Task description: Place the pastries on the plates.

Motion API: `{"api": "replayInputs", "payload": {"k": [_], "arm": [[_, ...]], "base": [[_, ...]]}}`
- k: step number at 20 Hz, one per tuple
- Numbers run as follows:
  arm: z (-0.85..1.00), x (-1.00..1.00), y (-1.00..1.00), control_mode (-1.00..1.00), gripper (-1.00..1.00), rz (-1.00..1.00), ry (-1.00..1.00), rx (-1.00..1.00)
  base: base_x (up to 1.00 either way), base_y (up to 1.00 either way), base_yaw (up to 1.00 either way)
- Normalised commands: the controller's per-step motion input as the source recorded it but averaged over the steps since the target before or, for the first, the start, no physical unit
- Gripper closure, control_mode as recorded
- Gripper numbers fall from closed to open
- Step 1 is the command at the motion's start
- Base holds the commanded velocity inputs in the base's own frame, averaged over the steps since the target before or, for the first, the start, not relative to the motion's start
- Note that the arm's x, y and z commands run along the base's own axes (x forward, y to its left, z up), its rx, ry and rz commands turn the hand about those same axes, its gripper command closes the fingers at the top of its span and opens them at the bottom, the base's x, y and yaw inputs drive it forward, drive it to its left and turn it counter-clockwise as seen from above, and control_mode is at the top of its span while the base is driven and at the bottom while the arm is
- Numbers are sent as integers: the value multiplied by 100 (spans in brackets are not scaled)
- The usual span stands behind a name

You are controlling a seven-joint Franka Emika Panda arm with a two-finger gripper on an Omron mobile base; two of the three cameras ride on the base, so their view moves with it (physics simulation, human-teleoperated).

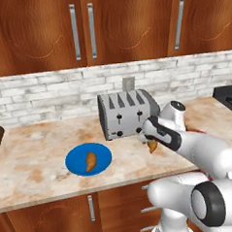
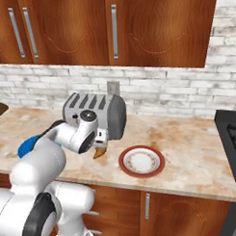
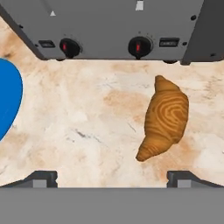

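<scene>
On the marble counter just in front of the toaster [image 3: 118,26] lies the second pastry [image 3: 165,118], bare stone all around it, so it still needs lifting. Its twin, the first pastry [image 1: 90,161], already rests on the blue plate [image 1: 74,159], which suggests half the job is done. Directly above the loose piece hovers the gripper [image 3: 112,177], jaws spread wide and holding nothing, with the croissant nearer one finger than centred between them. Further along the counter, well apart, the red-rimmed plate [image 2: 125,168] waits for it.
</scene>
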Motion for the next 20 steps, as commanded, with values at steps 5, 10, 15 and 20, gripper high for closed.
{"api": "replayInputs", "payload": {"k": [5,10,15,20], "arm": [[-5,42,-39,-100,-100,5,-11,0],[-44,34,-29,-100,-100,4,-4,-1],[-42,48,0,-100,-100,5,-4,-2],[-40,32,0,-100,-100,3,-1,0]], "base": [[0,0,0],[0,0,0],[0,0,0],[0,0,0]]}}
